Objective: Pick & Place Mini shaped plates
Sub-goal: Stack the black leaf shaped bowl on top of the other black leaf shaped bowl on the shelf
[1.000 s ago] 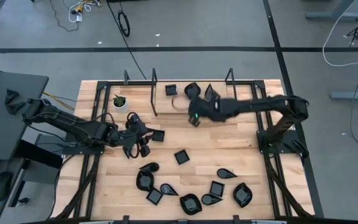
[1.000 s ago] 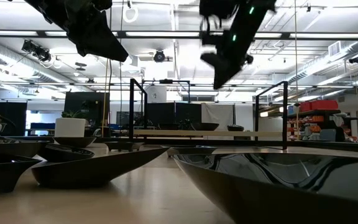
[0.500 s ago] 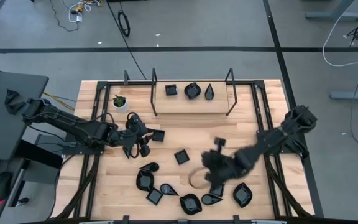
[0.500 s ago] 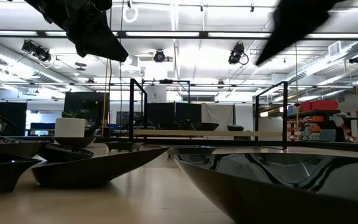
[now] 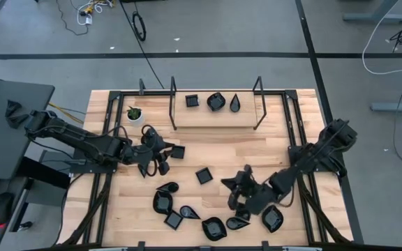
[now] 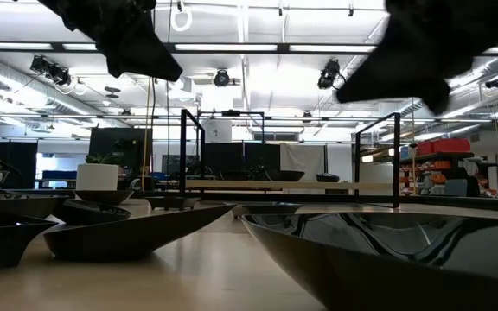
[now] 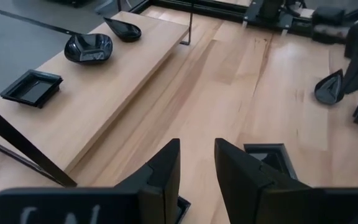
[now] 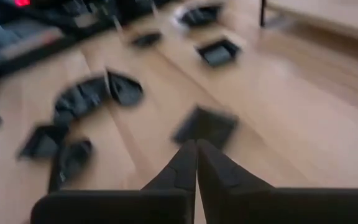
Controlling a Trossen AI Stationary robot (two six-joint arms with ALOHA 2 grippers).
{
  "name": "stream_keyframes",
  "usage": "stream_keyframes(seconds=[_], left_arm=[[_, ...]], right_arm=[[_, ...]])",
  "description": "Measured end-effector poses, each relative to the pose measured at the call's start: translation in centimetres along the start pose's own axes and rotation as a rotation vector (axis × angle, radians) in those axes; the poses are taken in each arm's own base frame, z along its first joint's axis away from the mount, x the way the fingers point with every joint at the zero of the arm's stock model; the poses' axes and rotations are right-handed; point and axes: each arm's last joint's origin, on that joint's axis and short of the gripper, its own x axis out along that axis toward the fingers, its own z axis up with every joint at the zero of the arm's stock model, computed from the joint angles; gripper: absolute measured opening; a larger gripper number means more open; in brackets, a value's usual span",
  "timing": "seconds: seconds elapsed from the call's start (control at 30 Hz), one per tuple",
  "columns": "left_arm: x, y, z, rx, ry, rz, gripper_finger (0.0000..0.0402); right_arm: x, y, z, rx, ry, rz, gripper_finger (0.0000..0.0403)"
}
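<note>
Grey floor, black cables, bright ceiling lights

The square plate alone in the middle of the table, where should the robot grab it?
Probably by its raised rim. The square plate lies flat and shallow with bare wood around it, so coming straight down from above, one finger inside the rim and one outside, looks best. It sits turned cornerwise, so the wrist should line up with a straight edge. The right gripper, now shut, is nearest.
</note>
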Motion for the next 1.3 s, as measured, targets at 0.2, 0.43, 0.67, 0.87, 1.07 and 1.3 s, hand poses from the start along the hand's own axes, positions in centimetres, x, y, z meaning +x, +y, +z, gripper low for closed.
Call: stream_keyframes(seconds=[0.2, 0.43, 0.67, 0.87, 1.07, 1.3], left_arm=[[0.0, -0.1, 0.0, -0.059, 0.005, -0.017, 0.0106], [0.0, -0.1, 0.0, -0.071, 0.018, -0.044, 0.0106], [0.0, -0.1, 0.0, -0.072, 0.018, -0.044, 0.0106], [0.0, -0.1, 0.0, -0.072, 0.017, -0.043, 0.0106], [0.0, -0.1, 0.0, -0.071, 0.017, -0.042, 0.0106], [0.0, -0.1, 0.0, -0.070, 0.017, -0.041, 0.0106]], right_arm=[[0.5, 1.8, 2.4, -0.173, -0.098, 0.240, 0.0018], [-1.3, 6.1, 5.6, -0.456, 0.008, 0.453, 0.0019], [-3.8, 7.8, 5.4, -0.694, 0.259, 0.674, 0.0073], [-5.8, 6.3, 2.8, -0.678, 0.663, 0.648, 0.0157], [-9.3, 2.8, 0.1, -0.718, 1.089, 0.302, 0.0192], [-11.0, -0.3, -2.8, -0.615, 1.212, -0.012, 0.0182]])
